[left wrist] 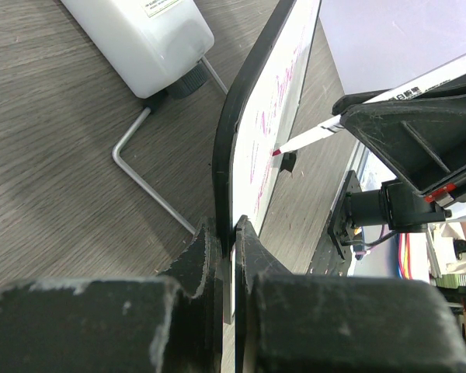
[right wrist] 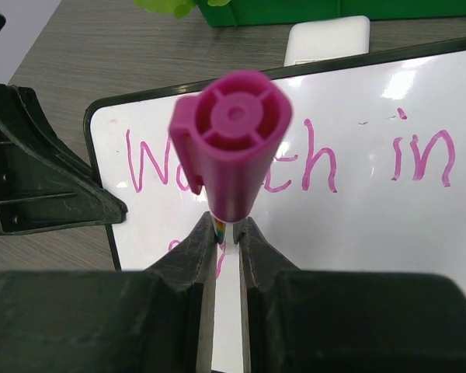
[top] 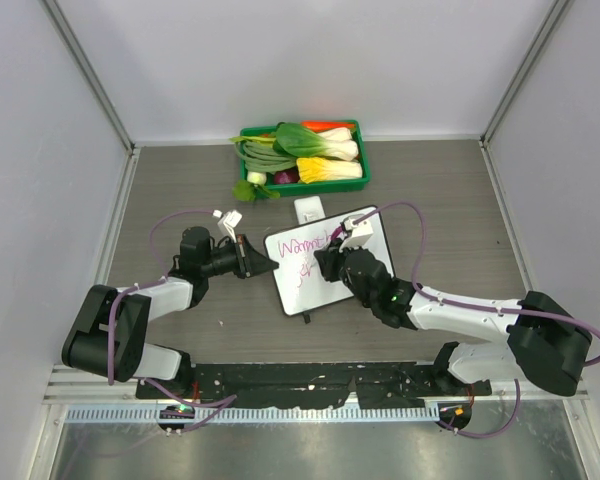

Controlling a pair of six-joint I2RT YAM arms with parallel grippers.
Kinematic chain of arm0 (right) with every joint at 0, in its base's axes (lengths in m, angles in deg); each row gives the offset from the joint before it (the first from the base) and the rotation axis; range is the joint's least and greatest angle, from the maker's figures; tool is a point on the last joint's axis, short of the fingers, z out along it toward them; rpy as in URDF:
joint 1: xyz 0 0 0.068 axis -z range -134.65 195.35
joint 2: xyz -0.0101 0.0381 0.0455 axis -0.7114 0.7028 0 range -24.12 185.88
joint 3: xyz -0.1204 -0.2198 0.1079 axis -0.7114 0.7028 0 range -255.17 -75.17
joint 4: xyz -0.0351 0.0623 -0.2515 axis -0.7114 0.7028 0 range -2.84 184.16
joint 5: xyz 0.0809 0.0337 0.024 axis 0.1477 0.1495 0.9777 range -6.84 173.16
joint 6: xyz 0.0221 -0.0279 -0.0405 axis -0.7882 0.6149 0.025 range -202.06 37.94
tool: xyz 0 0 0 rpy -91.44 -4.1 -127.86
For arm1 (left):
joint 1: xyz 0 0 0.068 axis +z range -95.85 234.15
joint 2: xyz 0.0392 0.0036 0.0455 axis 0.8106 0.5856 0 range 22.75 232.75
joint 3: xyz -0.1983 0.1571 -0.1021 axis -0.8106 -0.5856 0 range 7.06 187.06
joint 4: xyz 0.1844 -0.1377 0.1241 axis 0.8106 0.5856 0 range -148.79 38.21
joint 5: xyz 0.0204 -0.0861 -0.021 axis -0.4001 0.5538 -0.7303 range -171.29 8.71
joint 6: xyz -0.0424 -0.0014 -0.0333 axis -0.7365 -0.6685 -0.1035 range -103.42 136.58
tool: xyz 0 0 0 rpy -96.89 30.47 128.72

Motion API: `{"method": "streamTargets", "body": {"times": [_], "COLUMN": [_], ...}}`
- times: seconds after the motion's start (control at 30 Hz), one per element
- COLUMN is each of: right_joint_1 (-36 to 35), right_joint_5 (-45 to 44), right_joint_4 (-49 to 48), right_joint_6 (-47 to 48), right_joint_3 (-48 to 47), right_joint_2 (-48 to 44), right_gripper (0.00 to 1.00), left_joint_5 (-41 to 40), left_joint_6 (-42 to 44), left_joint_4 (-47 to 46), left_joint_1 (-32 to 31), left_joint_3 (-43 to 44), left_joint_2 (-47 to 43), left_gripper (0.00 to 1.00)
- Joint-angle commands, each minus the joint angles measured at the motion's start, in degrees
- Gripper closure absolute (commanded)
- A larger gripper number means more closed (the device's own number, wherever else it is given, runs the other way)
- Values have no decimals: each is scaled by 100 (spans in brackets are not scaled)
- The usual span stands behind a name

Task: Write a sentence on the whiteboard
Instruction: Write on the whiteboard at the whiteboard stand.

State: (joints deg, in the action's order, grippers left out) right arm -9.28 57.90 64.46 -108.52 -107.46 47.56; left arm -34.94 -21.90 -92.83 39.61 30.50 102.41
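The whiteboard (top: 305, 292) lies in the middle of the table, tilted. The sentence (top: 302, 247) is pink writing along its top, with a second line started below. In the right wrist view the whiteboard (right wrist: 357, 241) shows the sentence (right wrist: 318, 163) as "W…th in". My left gripper (top: 268, 265) is shut on the board's left edge, and the left wrist view shows my left gripper (left wrist: 227, 233) clamping the dark rim of the whiteboard (left wrist: 227, 148). My right gripper (top: 332, 262) is shut on a pink marker (right wrist: 231, 148) over the board. The marker's tip (left wrist: 278, 151) touches the board face.
A green tray (top: 364, 170) of vegetables stands at the back. A small white box (top: 310, 210) lies just behind the board and also shows in the left wrist view (left wrist: 140, 39). A bent grey wire (left wrist: 140, 179) lies by it. A small white piece (top: 227, 217) sits on top of my left gripper.
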Motion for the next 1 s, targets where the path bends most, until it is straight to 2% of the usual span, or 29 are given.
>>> {"method": "streamTargets", "body": {"times": [0.0, 0.4, 0.97], "right_joint_1": [23, 23, 31], "right_joint_5": [-366, 56, 161], "right_joint_4": [-209, 82, 108], "right_joint_6": [71, -26, -105], "right_joint_3": [-190, -32, 197], "right_joint_2": [4, -31, -330], "right_gripper": [99, 99, 99], "left_joint_5": [-565, -548, -565], "left_joint_6": [482, 473, 473], "left_joint_4": [240, 231, 231], "left_joint_1": [22, 22, 31], "left_joint_3": [-15, -15, -15], "left_joint_2": [76, 94, 94], "left_gripper": [100, 100, 100]}}
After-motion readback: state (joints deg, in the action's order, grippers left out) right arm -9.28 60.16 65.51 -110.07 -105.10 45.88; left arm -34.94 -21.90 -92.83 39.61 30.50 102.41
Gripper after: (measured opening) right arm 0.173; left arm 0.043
